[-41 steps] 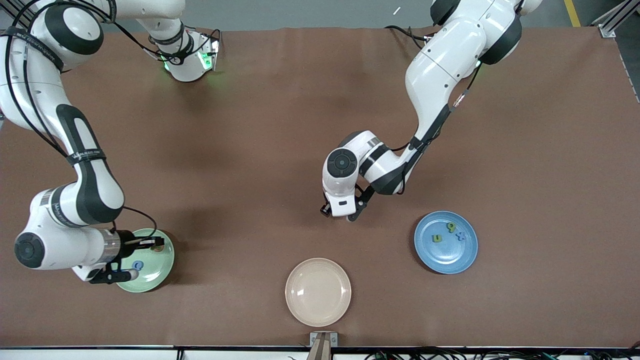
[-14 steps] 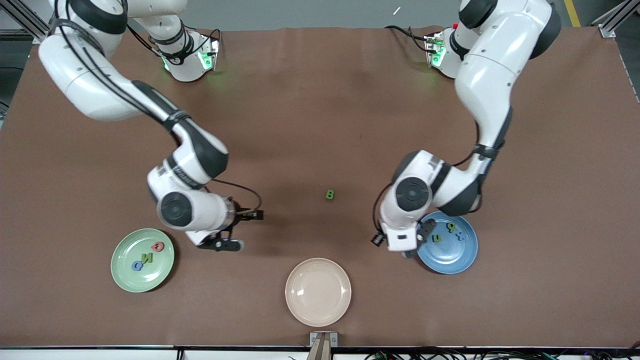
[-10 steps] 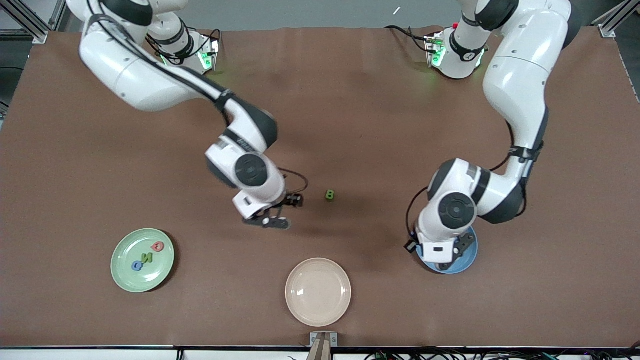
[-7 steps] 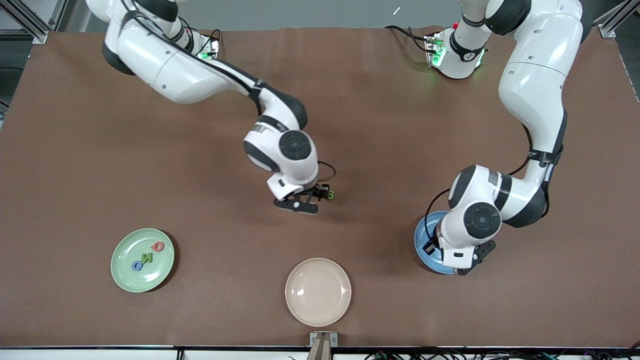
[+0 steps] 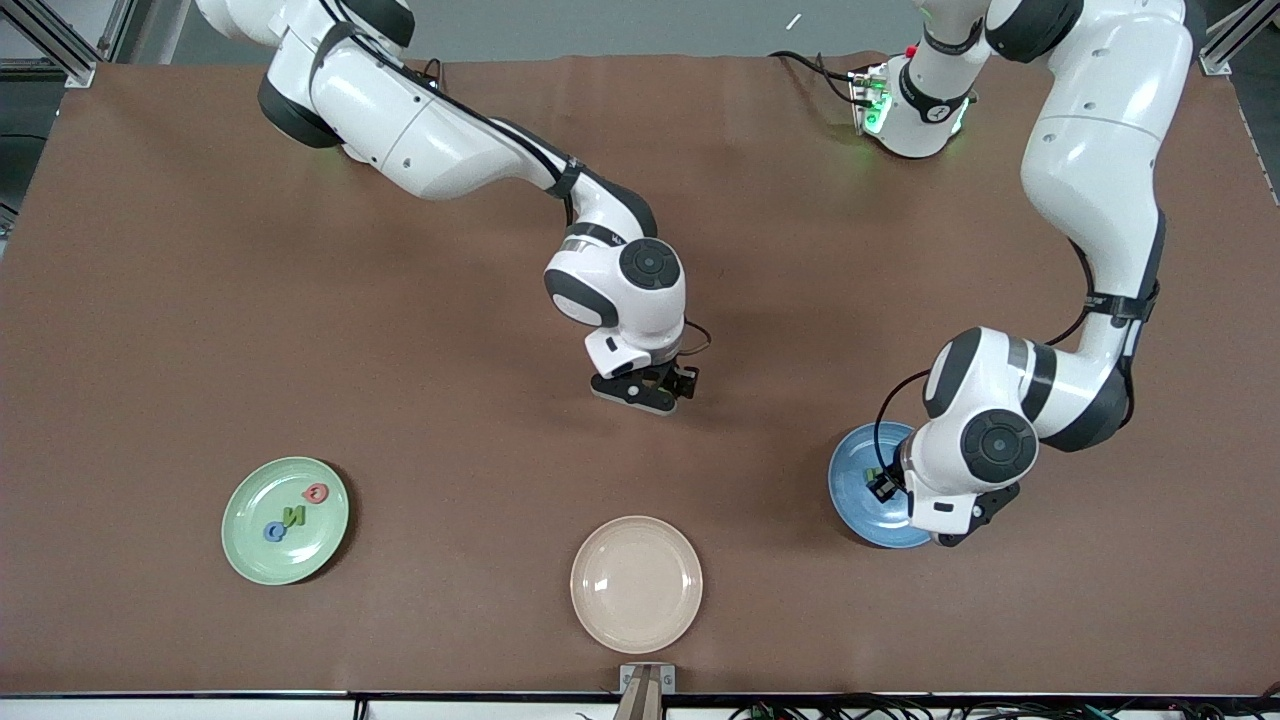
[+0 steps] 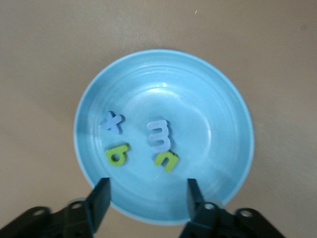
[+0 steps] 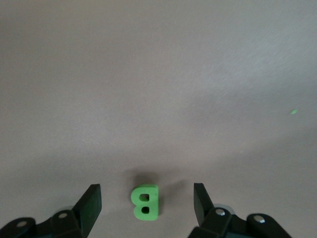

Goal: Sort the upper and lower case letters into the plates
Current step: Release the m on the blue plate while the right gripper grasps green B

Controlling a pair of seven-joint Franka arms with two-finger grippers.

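Hovering wide apart, right claw [image 7: 146,208] over green B [image 7: 145,202], left claw [image 6: 147,203] over blue plate [image 6: 225,134].

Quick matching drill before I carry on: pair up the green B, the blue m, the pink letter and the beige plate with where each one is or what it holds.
1. green B
2. blue m
3. pink letter
4. beige plate

a. in the green plate
b. holds no letters
c. on the table, between the right gripper's open fingers
d. in the blue plate

Pairs: 1-c, 2-d, 3-a, 4-b
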